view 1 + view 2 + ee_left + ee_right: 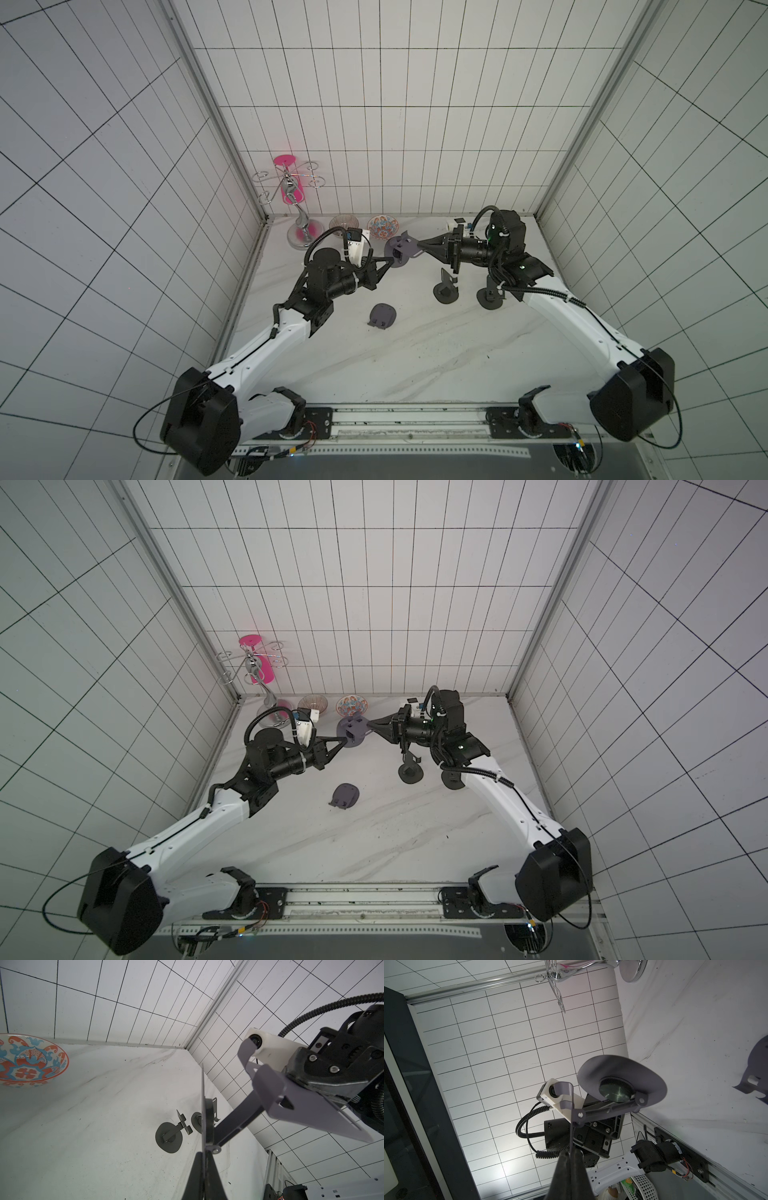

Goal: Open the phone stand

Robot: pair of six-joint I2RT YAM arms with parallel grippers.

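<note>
Grey-purple metal folding phone stand (399, 249), aloft at the table's twelve o'clock, clamped by left gripper (390, 261) and right gripper (419, 245); one matching folded stand (381, 316) mid-table, two black open stands (445, 291) at three o'clock.

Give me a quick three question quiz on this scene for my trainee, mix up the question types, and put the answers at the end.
1. True or false: the left gripper and the right gripper are both shut on the purple phone stand, holding it off the table.
2. How many black stands sit on the table? A one, B two, C four.
3. Fill in: the left gripper clamps the purple phone stand's round ____.
Key: 1 true; 2 B; 3 base.
</note>
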